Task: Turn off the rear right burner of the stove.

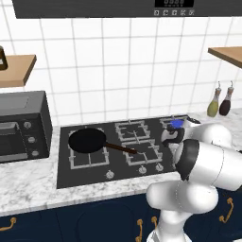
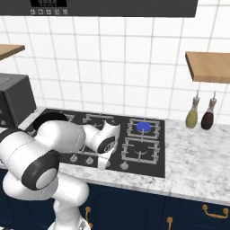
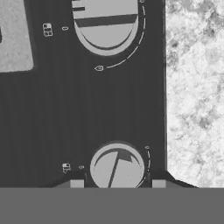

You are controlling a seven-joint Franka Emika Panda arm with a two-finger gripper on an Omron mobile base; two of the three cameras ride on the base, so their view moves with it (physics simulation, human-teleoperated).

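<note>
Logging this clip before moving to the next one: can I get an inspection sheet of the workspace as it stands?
Surface: marble counter with the stove set in it.
Job's things: rear right burner shows a blue flame; row of knobs along the stove's front, one knob right at the fingertips.
Clutter: black frying pan on the rear left grate; two bottles on the counter at right.
End effector: low over the knob row, fingers either side of the knob; grip cannot be judged.
Cables: nothing seen.
Surroundings: tiled wall, wooden shelves, toaster oven at left, dark blue cabinets below.

No readable text; knob markings illegible.
</note>
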